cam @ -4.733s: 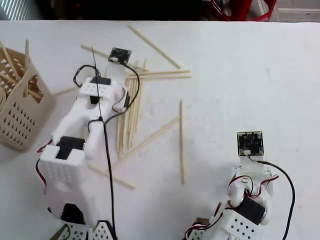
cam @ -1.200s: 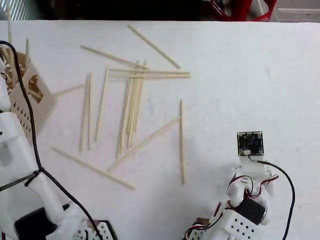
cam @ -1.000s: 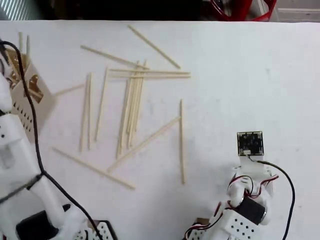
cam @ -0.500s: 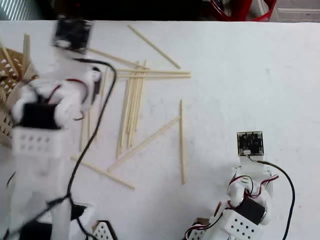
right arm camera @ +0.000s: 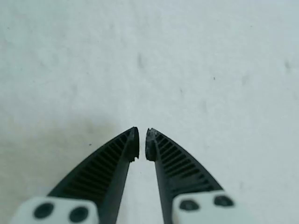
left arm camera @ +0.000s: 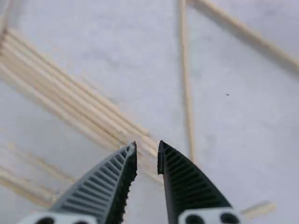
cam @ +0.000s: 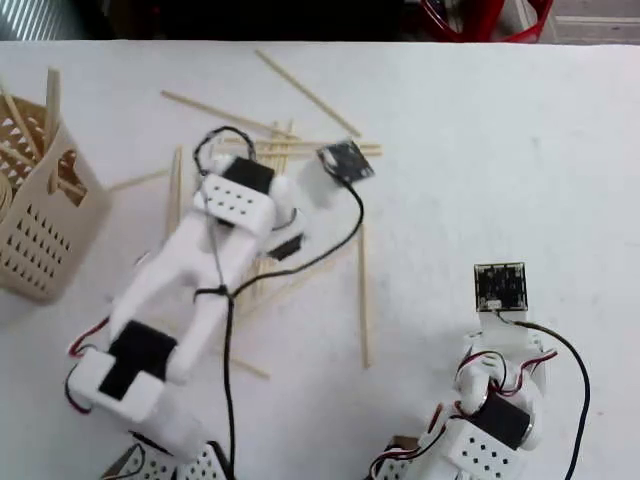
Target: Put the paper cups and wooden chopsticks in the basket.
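Several wooden chopsticks (cam: 363, 285) lie scattered across the middle of the white table. My left arm (cam: 215, 240) stretches over that pile and hides part of it. In the left wrist view, my left gripper (left arm camera: 147, 148) hovers just above a tight bundle of chopsticks (left arm camera: 70, 105), open by a narrow gap with nothing between the fingers. A single chopstick (left arm camera: 186, 84) lies just beyond the tips. The beige basket (cam: 45, 220) stands at the table's left edge with several chopsticks (cam: 52, 95) sticking out of it. My right gripper (right arm camera: 142, 144) is shut over bare table.
My right arm (cam: 495, 400) sits folded at the front right, away from the pile. One chopstick (cam: 308, 93) lies apart near the far edge. The table's right half is bare white surface. Red objects (cam: 480, 20) sit beyond the far edge.
My left arm has swung from the basket at the left to the chopstick pile in the middle. The right arm has kept still.
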Action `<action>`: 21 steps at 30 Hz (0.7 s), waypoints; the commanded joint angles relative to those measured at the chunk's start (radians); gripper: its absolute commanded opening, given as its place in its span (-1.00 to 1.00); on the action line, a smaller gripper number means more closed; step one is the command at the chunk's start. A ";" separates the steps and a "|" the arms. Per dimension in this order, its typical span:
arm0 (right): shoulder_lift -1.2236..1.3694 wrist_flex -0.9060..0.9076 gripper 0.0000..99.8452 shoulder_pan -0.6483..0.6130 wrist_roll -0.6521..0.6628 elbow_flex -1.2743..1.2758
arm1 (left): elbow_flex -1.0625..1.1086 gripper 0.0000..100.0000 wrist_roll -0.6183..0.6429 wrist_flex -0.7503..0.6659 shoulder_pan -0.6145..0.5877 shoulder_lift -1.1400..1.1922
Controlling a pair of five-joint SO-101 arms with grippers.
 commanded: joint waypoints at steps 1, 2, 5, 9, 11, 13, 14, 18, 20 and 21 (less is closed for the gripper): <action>-0.001 -0.002 -0.91 0.012 -0.002 0.009 | -0.012 -0.81 -0.038 -0.052 0.059 0.082; -0.001 -0.002 -0.91 0.012 -0.002 0.009 | -0.012 -0.81 -0.038 -0.064 0.073 0.107; -0.001 -0.002 -0.91 0.012 -0.002 0.009 | -0.014 -0.76 -0.029 -0.100 0.104 0.182; -0.001 -0.002 -0.91 0.012 -0.002 0.009 | -0.021 -0.67 0.035 -0.158 0.113 0.263; -0.001 -0.002 -0.91 0.012 -0.002 0.009 | -0.021 -0.68 0.034 -0.164 0.111 0.282; -0.001 -0.002 -0.91 0.012 -0.002 0.009 | -0.023 -0.70 0.038 -0.164 0.110 0.285; -0.001 -0.002 -0.91 0.012 -0.002 0.009 | -0.023 -0.70 0.038 -0.164 0.111 0.285; -0.001 -0.002 -0.91 0.012 -0.002 0.009 | -0.023 -0.79 0.044 -0.161 0.110 0.286; -0.001 -0.002 -0.91 0.012 -0.002 0.009 | -0.023 -0.89 0.089 -0.157 0.108 0.286; -0.001 -0.002 -0.91 0.012 -0.002 0.009 | -0.023 -0.93 0.112 -0.150 0.108 0.286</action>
